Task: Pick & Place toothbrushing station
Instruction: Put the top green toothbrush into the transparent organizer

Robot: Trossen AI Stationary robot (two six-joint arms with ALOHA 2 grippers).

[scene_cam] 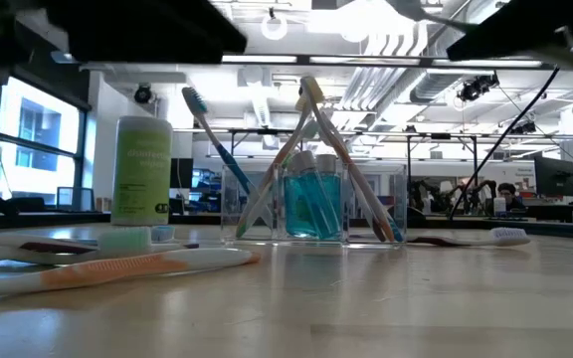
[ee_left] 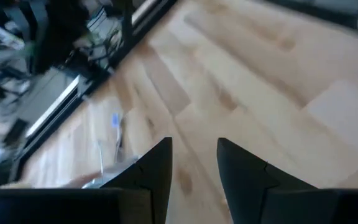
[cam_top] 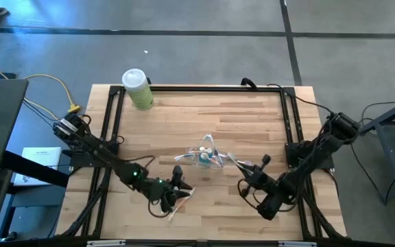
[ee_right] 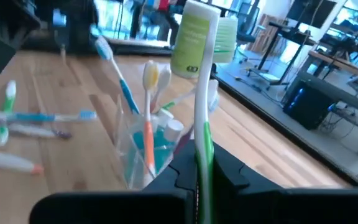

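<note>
Green-and-white toothbrush (ee_right: pixel 202 118) stands upright, clenched in the right gripper (ee_right: pixel 199 171), just beside the clear cup (ee_right: pixel 143 152), which lies ahead of its fingers. Left gripper (ee_left: pixel 193 168), parted and empty, hangs farther from the cup.

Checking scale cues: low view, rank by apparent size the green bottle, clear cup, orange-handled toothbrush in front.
1. orange-handled toothbrush, longest, but nearest the camera, so unsure
2. green bottle
3. clear cup, close to the bottle

1. A lab or open workshop hall – bare ceiling ducts (scene_cam: pixel 386 75) and strip lights (scene_cam: pixel 366 20).
2. Desks with monitors (scene_cam: pixel 553 177) behind.
3. Concrete floor (cam_top: pixel 204 55) around a framed wooden table (cam_top: pixel 184 116) – cables trailing.
</note>
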